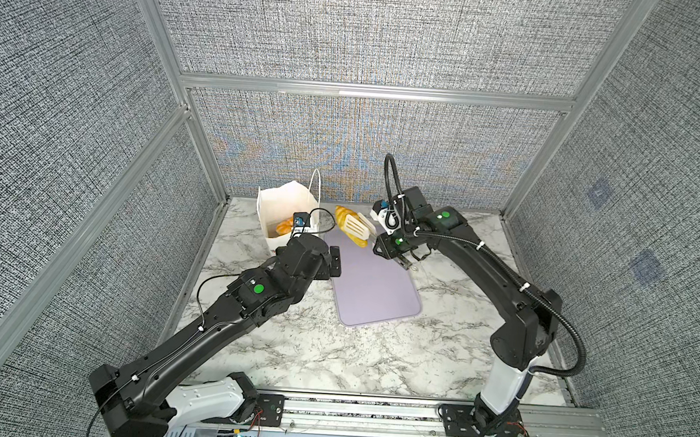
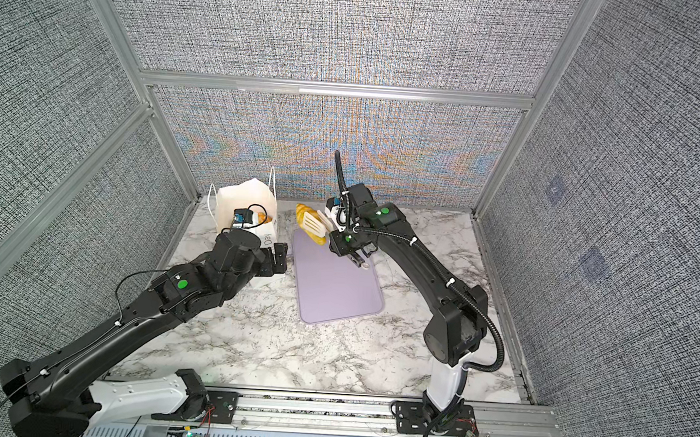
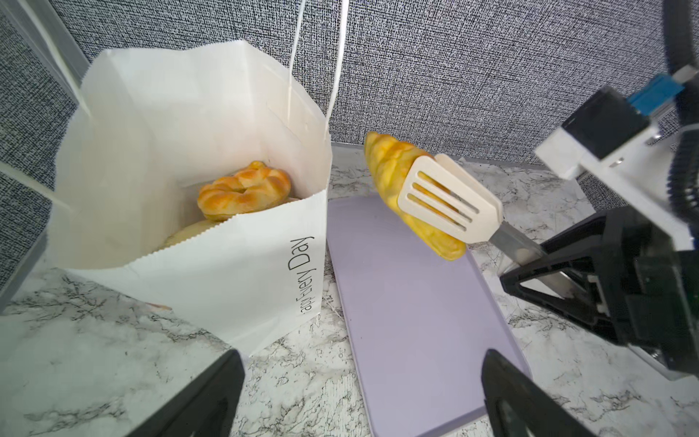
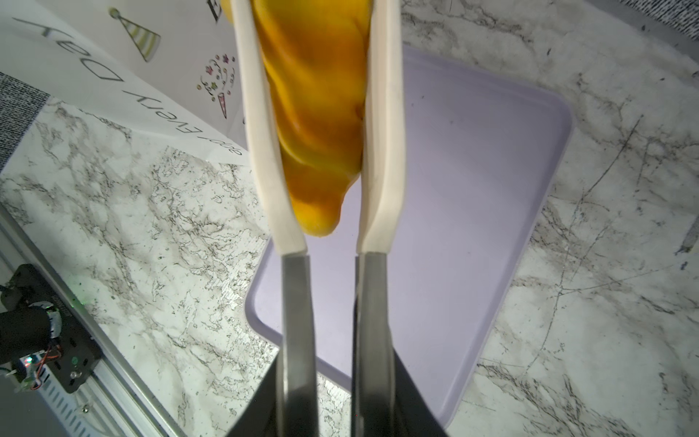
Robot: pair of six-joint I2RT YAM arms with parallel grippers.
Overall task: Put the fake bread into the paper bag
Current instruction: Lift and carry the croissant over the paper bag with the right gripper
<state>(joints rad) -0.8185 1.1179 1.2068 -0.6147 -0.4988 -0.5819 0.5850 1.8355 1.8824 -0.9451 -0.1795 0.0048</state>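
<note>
The right gripper (image 3: pixel 529 261) clamps steel-armed, cream-paddled tongs (image 3: pixel 446 200) mid-body on a glossy golden-yellow toy croissant (image 3: pixel 389 166), above the flat lavender tray (image 3: pixel 416 302) and just beside the tall white paper bag (image 3: pixel 227 265). The left gripper (image 3: pixel 363 397) gapes wide, empty. Light and slick-looking, the pastry likely needs that central pinch.

- Laboratory-type robot cell.
- Grey textured panels (image 1: pixel 372 29) in aluminium framing (image 1: pixel 377 92) enclose a marble-pattern tabletop (image 1: pixel 331 360).
- Left arm (image 1: pixel 208 335) and right arm (image 1: pixel 513 304) bolted to a base rail (image 1: pixel 369 412).
</note>
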